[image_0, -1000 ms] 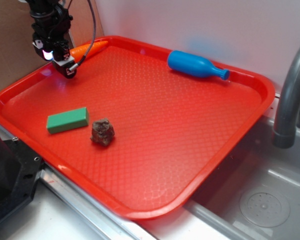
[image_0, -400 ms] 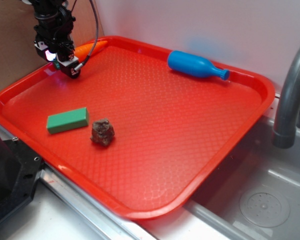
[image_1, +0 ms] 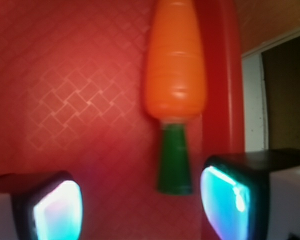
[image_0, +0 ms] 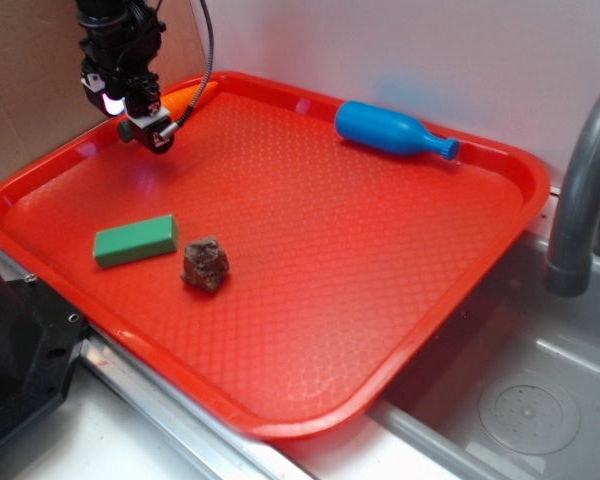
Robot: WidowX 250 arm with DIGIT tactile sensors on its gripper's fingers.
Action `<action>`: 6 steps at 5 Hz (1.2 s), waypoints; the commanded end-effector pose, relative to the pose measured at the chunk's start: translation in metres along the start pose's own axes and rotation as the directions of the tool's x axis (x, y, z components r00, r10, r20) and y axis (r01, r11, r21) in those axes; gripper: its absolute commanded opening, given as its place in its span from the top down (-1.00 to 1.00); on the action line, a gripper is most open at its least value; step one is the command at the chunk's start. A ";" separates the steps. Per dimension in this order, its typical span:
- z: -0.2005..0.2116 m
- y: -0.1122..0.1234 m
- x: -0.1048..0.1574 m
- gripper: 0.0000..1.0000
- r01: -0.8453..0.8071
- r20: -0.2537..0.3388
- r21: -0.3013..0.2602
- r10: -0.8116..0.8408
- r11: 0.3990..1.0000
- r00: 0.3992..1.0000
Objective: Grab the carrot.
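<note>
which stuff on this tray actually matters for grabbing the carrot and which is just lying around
Part of the job:
- carrot, lying along the tray's far-left rim
- tool, open, hovering near the carrot's green stub, not yet around it

Just lying about:
- blue bottle, on its side near the tray's back edge
- green block
- brown lump, beside the block
- red tray
- grey faucet over the sink

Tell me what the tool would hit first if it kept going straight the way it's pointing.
Probably the carrot: its green stub lies just ahead between the open tool's fingers, against the tray's rim. Depth is unclear.
</note>
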State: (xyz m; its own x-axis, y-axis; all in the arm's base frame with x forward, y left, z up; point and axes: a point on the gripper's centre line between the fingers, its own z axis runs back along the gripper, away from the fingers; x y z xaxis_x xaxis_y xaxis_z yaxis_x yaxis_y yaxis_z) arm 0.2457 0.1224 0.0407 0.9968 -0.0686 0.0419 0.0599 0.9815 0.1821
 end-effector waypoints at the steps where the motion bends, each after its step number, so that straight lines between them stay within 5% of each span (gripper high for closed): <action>1: -0.020 0.009 0.014 -1.00 0.053 -0.023 -0.034 -0.054 0.998 0.998; 2: -0.015 0.020 0.000 -1.00 0.016 -0.021 -0.024 -0.016 1.000 1.000; 4: 0.037 0.031 -0.033 -1.00 -0.071 0.104 0.071 0.063 0.995 0.993; 6: 0.004 0.041 -0.014 -1.00 -0.047 0.033 0.015 0.046 0.999 0.998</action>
State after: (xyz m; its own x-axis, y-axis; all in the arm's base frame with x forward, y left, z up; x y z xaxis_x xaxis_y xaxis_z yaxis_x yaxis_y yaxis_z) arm 0.2286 0.1558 0.0392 0.9987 -0.0038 0.0509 -0.0044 0.9870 0.1604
